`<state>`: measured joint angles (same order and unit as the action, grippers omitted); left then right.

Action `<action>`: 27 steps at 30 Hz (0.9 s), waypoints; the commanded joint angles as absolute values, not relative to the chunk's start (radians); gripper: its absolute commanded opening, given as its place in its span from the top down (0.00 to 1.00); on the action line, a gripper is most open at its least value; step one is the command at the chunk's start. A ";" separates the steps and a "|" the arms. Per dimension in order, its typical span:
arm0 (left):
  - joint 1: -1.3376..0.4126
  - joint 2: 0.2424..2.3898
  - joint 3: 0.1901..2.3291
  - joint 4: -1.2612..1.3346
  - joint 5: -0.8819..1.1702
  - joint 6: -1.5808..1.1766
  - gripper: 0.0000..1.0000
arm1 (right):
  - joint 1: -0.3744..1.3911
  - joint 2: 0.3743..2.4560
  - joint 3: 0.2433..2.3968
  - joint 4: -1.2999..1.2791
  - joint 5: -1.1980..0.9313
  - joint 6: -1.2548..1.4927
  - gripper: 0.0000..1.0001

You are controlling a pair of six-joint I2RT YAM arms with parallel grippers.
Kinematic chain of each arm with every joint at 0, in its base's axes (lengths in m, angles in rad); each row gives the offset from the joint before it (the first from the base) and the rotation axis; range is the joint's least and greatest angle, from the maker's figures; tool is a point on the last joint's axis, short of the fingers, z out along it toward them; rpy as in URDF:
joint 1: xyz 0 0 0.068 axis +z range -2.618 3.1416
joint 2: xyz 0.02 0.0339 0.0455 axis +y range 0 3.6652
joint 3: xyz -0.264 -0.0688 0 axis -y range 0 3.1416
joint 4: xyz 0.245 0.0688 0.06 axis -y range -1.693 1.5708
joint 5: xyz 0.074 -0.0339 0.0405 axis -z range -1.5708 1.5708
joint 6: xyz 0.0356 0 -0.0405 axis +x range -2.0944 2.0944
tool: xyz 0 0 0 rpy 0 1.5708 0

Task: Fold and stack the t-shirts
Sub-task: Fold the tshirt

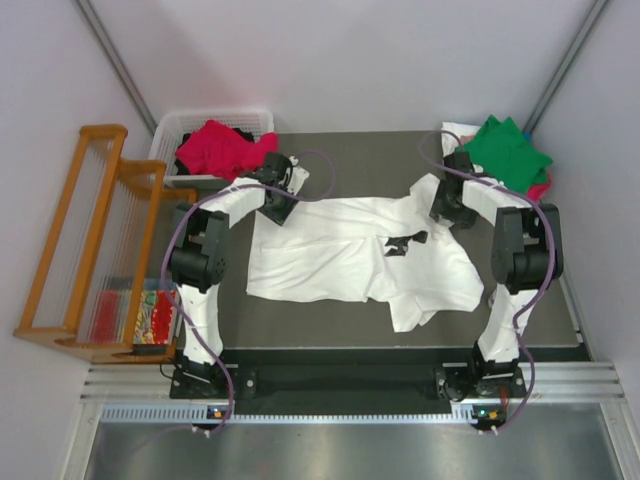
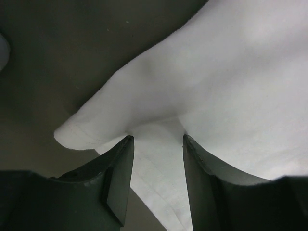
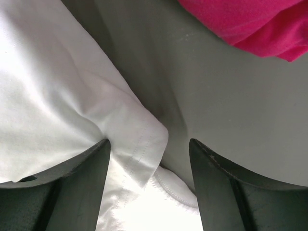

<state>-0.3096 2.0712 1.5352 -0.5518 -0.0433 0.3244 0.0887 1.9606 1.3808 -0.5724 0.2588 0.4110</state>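
Lying spread across the middle of the dark worktop (image 1: 340, 165), the white t-shirt (image 1: 340, 255) has its small black print facing up. The left fingers (image 2: 118, 173) sit at its 10 o'clock corner, partly apart, straddling a raised fold of white cloth without pinching it. The right fingers (image 3: 82, 178) sit at its 2 o'clock corner, spread wide over a sleeve hem and gripping nothing. A pink t-shirt (image 1: 215, 148) is heaped in the white basket (image 1: 170, 128) at 11 o'clock. A green t-shirt (image 1: 505, 150) rests at 1 o'clock on more pink cloth.
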 commanded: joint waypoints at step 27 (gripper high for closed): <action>-0.245 1.968 1.152 -0.439 0.038 0.330 0.52 | 0.008 1.902 1.341 -0.586 0.334 0.408 0.33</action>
